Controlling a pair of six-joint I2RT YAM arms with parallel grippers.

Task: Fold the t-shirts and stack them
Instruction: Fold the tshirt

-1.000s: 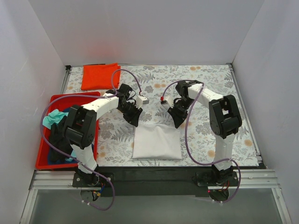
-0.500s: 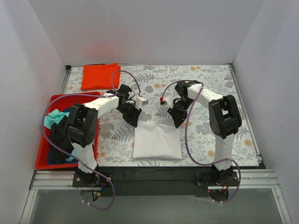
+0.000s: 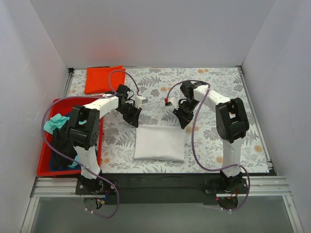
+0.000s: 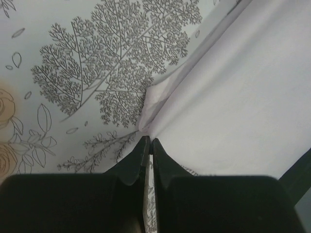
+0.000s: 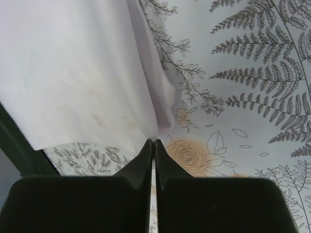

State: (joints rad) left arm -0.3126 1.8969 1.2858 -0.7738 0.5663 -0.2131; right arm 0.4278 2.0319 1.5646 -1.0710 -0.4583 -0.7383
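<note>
The white t-shirt [image 3: 159, 143] lies folded into a broad rectangle in the lower middle of the overhead view, on the flower-printed worktop [image 3: 218, 82]. Its whole body spreads from the two pincers toward the bottom of the frame, where the arm bases are. The relation that matters is the upper edge: it runs left to right across the frame, with the left pincer [image 3: 132, 118] at its upper-left corner and the right pincer [image 3: 183, 119] at its upper-right corner, so the edge is strung between them. Both wrist views show the jaws clenched tip to tip, with a fold of white cloth running straight down into the tips — each appears to be nipping a corner of the t-shirt, though how deep the bite goes cannot be told. In the left wrist view the cloth fans away to the upper right of the jaws; in the right wrist view it fans to the upper left. The orange-red t-shirt [image 3: 103, 79], folded square, sits in the upper left of the overhead view, well apart from the white one and nearer the left arm. The red bin [image 3: 44, 162] at the left edge holds more loose t-shirts. Any lift or carry looks likely to go well only if both corners travel together — otherwise the held edge would skew.
</note>
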